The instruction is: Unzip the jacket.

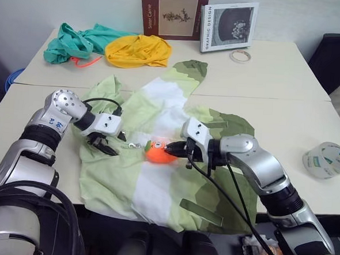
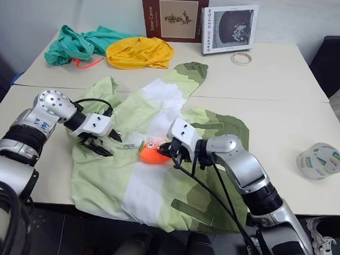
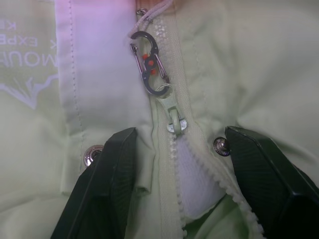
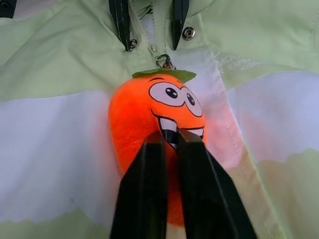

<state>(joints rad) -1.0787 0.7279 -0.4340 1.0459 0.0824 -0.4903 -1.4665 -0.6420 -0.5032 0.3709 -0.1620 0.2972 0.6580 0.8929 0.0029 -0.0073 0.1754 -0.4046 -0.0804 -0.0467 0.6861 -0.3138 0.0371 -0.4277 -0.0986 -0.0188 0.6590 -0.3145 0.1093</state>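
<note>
The jacket (image 1: 160,104), in pale green, white and olive bands, lies spread on the table. An orange plush toy (image 1: 156,152) with a cartoon face hangs from the zipper pull (image 3: 173,117) by a metal clip (image 3: 149,62). My right gripper (image 4: 169,144) is shut on this toy from its lower end. My left gripper (image 1: 116,144) is open at the collar. Its fingers (image 3: 107,184) rest on the fabric on either side of the zipper, beside the two snaps. The zipper teeth below the pull are slightly parted.
A teal garment (image 1: 77,41) and a yellow garment (image 1: 138,49) lie at the back left. Two books (image 1: 173,14) lean against the wall, with a tape ring (image 1: 240,55) beside them. A printed roll (image 1: 327,160) sits at the right edge. A dark chair (image 1: 339,57) stands at the back right.
</note>
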